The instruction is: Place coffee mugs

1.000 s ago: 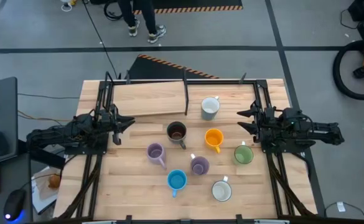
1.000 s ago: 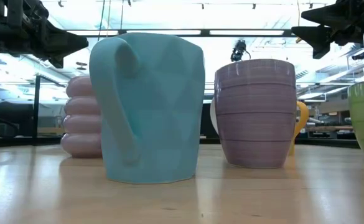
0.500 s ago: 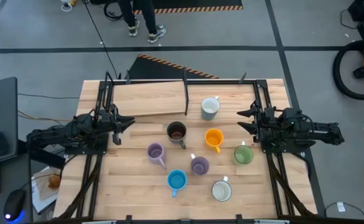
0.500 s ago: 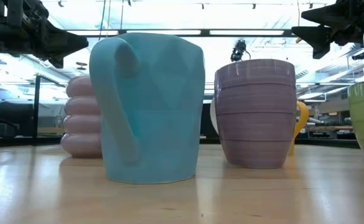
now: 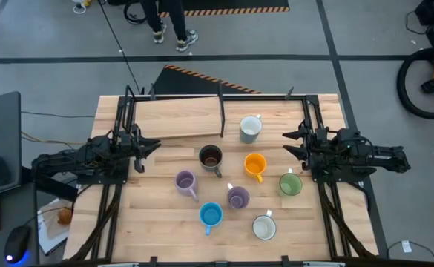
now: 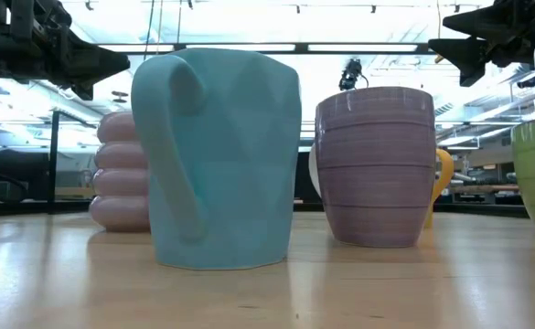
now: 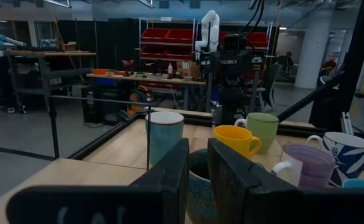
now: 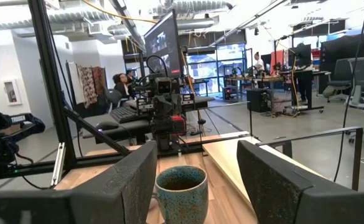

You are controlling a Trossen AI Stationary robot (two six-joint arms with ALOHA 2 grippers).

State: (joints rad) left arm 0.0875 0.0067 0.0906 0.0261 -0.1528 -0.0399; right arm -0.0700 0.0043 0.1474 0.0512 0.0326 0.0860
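Waiting apart at opposite edges, left gripper (image 5: 148, 146) jaws nearly pressed together and right gripper (image 5: 291, 144) jaws spread, both empty; the coffee mugs (image 5: 235, 178) stand clustered on the surface (image 5: 165, 119) between them.

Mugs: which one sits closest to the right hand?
The green mug. It stands just beside the right hand, at the table's right side; the orange mug and the white mug near the back sit farther off.
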